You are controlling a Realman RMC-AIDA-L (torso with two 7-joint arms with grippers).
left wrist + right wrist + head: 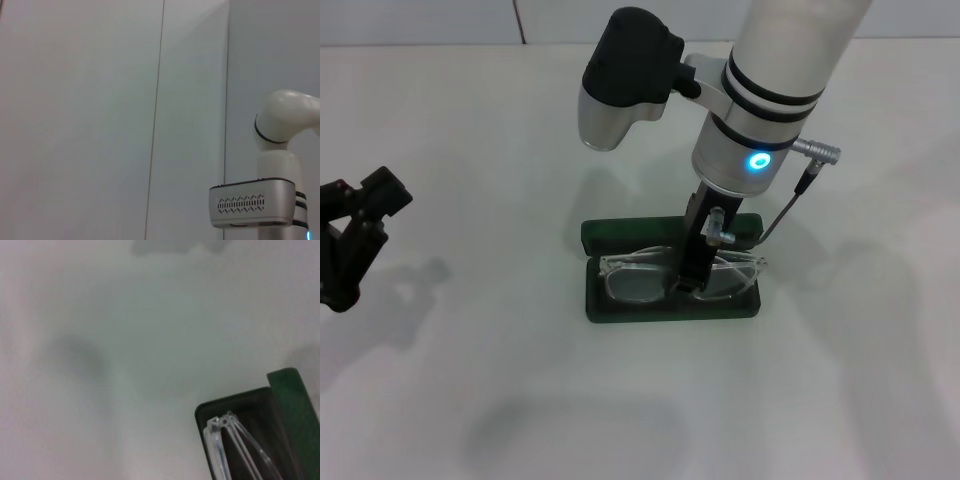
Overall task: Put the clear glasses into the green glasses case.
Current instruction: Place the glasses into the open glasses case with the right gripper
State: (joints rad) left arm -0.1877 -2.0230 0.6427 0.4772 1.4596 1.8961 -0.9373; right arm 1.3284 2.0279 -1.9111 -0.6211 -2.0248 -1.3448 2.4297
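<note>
Head view: The green glasses case [670,300] lies open on the white table [520,150], near the centre, its lid [620,233] standing up along the far edge. The clear glasses [630,280] lie across the tray of the case, lenses facing the near side. The right gripper [692,282] reaches straight down into the case at the bridge of the glasses. Its fingers appear closed on the bridge, though the contact itself is partly hidden by the frame. The left gripper [355,235] is parked at the far left edge of the table, well apart from the case. Whether its jaws are open cannot be told.

Left wrist view: Only a pale wall and the right arm [280,150] farther off are shown. No task item is in view.

Right wrist view: One end of the case [287,405] shows with its dark lining, and a folded clear arm [235,445] of the glasses lies inside the tray. The gripper's own fingers are not visible.

Judgement: The step in hand is placement, close to complete. The next move calls for releasing the bridge without dragging the frame, then lifting straight up clear of the raised lid.
</note>
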